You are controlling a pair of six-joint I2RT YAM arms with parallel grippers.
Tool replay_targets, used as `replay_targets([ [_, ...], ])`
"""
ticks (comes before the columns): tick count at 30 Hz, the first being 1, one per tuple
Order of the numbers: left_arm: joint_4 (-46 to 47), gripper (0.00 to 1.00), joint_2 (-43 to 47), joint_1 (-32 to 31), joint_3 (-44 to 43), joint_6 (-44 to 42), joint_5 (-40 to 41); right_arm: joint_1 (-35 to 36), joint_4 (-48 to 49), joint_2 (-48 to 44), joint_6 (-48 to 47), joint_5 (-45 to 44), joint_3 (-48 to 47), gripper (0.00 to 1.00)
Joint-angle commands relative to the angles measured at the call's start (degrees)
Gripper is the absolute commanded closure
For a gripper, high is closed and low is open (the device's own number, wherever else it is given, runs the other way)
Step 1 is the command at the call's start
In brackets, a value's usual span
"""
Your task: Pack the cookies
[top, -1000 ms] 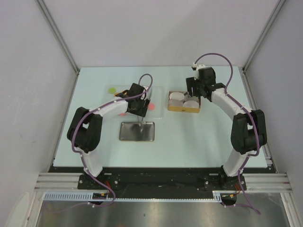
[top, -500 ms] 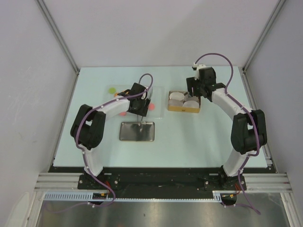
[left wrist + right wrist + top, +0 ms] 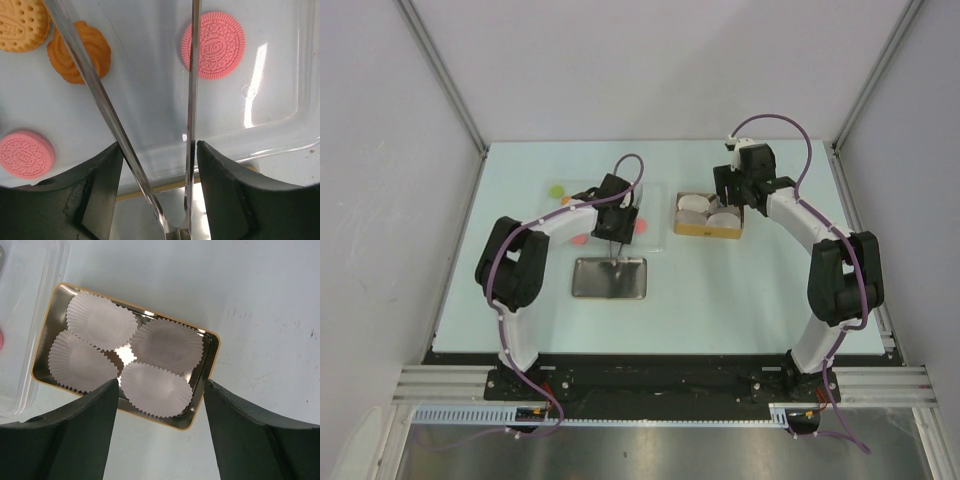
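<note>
Left gripper (image 3: pixel 159 147) clamps tongs (image 3: pixel 100 100), blades apart and empty, above clear tray (image 3: pixel 280 100), apparently lining up on pink cookie (image 3: pixel 213 45); right gripper (image 3: pixel 160 385), fingers splayed, hovers beside tray.

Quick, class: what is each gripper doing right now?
Left gripper: holding the metal tongs.
Right gripper: open, holding nothing.

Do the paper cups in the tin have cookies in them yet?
Empty. All four paper cups show bare white bottoms in the tin.
</note>
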State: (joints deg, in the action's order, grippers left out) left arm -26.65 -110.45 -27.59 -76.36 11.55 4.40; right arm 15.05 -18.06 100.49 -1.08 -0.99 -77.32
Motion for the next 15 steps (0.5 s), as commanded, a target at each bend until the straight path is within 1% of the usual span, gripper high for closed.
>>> replay_targets([
  [1, -0.15, 0.35, -0.81, 0.35, -2.39, 1.54, 0.96, 0.24, 2.16, -1.00, 0.03, 0.38, 0.41, 0.27],
  [9, 0.02, 0.38, -1.17, 0.35, -2.92, 1.81, 1.22, 0.33, 2.25, -1.08, 0.03, 0.29, 0.59, 0.27],
  [15, 0.37, 0.45, -0.91, 0.35, -3.01, 1.11, 2.10, 0.16, 2.25, -1.17, -0.06, 0.29, 0.68, 0.27],
])
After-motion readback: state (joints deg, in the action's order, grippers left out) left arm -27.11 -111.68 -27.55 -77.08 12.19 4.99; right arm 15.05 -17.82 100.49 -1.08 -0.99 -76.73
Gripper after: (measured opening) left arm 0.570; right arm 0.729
